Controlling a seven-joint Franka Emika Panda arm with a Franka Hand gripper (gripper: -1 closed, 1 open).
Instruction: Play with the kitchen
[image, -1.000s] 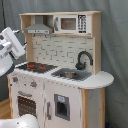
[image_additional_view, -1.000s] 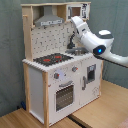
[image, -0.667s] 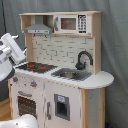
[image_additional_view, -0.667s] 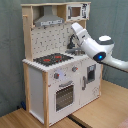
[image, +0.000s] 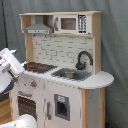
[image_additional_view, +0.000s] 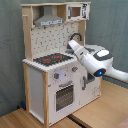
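Kitchen (image: 60, 75): stands upright on a wooden floor (image_additional_view: 20, 117), before a grey curtain.
Sink (image: 70, 74): silver basin in the worktop, black faucet (image: 83, 59) behind; contents unclear.
Hob (image_additional_view: 51, 59): black-red, bare.
Arm (image_additional_view: 95, 60): reaches over the worktop toward the sink.
Fingers: hidden, cannot tell.

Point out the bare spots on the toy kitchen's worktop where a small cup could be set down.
In the first exterior view, the kitchen has its roomiest bare patch on the rounded counter end, right of the sink and faucet. The hob lies flat and bare too, but the arm crowds that end.
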